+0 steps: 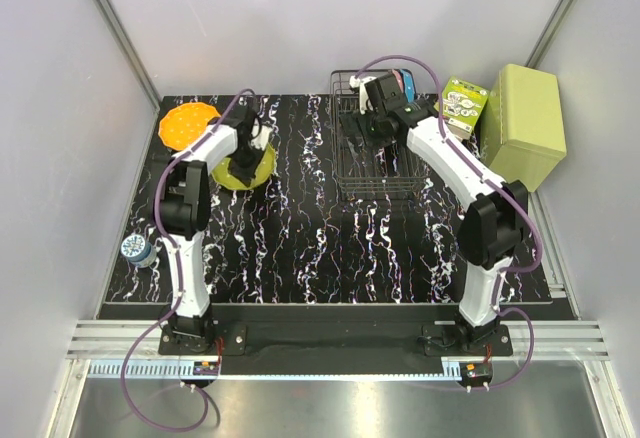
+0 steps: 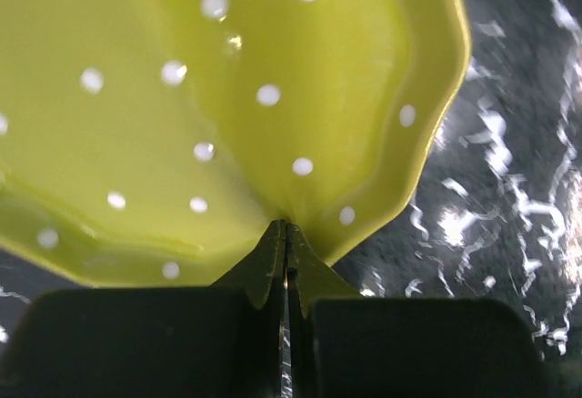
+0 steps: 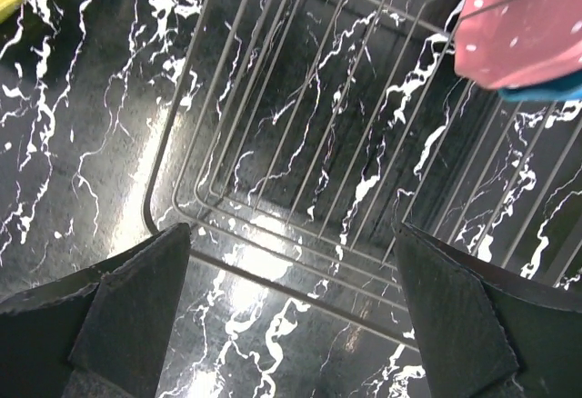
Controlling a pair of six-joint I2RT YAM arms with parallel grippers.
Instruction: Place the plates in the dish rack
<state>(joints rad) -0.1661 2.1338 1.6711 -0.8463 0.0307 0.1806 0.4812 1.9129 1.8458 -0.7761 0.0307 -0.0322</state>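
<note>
The left claw [image 2: 285, 227] is pinched tight together on the wavy edge of the yellow-green plate [image 2: 182, 98]. Its two dark fingers [image 2: 259, 266] meet right at the rim, with only a thin line between them. The plate has small white dots on it and fills most of the left wrist view. From above, this claw [image 1: 248, 153] and its plate [image 1: 263, 171] are at the back left of the black table [image 1: 300, 243] with its white squiggles. The plate is still lying on the table. The orange plate [image 1: 187, 125] lies just behind it, in the far left corner.

The right claw [image 3: 289, 230] is wide apart and holds nothing. It hangs over the dish rack [image 3: 273, 144], and you can see the table through the thin wires below it. The pink plate [image 3: 527, 25] stands on its edge in the rack, with the blue plate [image 3: 546, 92] right beside it.

From above, the rack [image 1: 375, 178] sits at the back right of the table, with the right claw [image 1: 365, 123] over its middle. A light green box [image 1: 522, 123] stands well to the right of the rack. A small dotted cup [image 1: 136, 249] sits alone near the left edge of the table.
</note>
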